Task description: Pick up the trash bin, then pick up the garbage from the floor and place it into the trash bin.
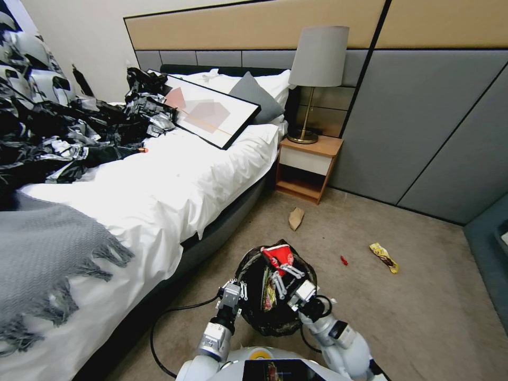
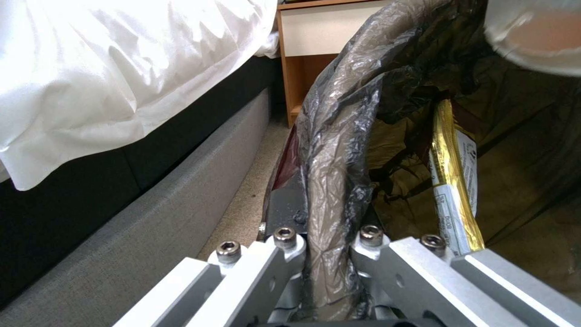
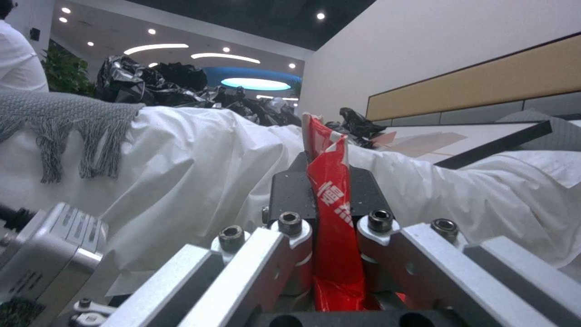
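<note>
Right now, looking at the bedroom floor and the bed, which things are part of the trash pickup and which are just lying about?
Part of the job:
- trash bin, rim held by left gripper
- red wrapper, clamped in right gripper over the bin
- yellow wrapper, brown paper and red scrap on the carpet

Just lying about:
- lamp
- nightstand
- framed picture
- grey blanket

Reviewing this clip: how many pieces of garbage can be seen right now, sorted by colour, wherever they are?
Red: 2, the red-and-white wrapper pinched in the right end effector over the trash bin, and the tiny red scrap on the carpet.
Yellow: 2, the yellow wrapper on the carpet and a gold-edged wrapper inside the bin.
Brown: 1, the crumpled paper near the nightstand.
Total: 5
</note>
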{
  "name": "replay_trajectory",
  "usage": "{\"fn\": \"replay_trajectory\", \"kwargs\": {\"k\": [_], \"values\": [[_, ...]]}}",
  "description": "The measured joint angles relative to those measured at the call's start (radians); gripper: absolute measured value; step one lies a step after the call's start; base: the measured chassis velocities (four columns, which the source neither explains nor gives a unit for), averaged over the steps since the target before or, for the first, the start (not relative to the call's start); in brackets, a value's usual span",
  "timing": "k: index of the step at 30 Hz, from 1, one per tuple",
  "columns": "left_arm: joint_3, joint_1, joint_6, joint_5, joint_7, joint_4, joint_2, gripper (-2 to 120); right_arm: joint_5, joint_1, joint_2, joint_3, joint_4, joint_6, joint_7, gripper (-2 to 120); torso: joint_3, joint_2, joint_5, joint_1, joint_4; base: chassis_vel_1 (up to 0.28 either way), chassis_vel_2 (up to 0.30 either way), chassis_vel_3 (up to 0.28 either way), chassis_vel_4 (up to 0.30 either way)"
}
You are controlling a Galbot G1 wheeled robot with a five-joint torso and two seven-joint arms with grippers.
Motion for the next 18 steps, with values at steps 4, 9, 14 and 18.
{"fn": "replay_trajectory", "kwargs": {"k": [4,9,14,18], "values": [[0.002,-0.001,0.000,0.001,0.000,0.002,-0.001,1,-0.011,-0.010,0.005,-0.005,-0.020,0.011,0.000,2,0.000,0.000,0.0000,0.000,-0.0001,0.000,0.000,0.000,0.000],[0.002,-0.003,0.000,0.001,0.000,0.002,-0.002,1,-0.032,-0.024,0.013,-0.015,-0.057,0.033,0.000,2,0.000,0.000,0.0000,0.000,0.0000,0.000,0.000,0.000,0.000],[-0.001,-0.003,0.000,-0.001,0.000,-0.001,-0.001,1,-0.049,-0.037,0.020,-0.019,-0.093,0.056,-0.001,2,0.000,0.000,0.0000,0.000,0.0000,0.000,0.000,0.000,0.000],[-0.004,-0.004,0.000,-0.003,-0.001,-0.004,-0.001,1,-0.057,-0.050,0.022,-0.018,-0.104,0.072,-0.001,2,0.000,0.000,0.0000,0.000,0.0000,0.000,0.000,0.000,0.000]]}}
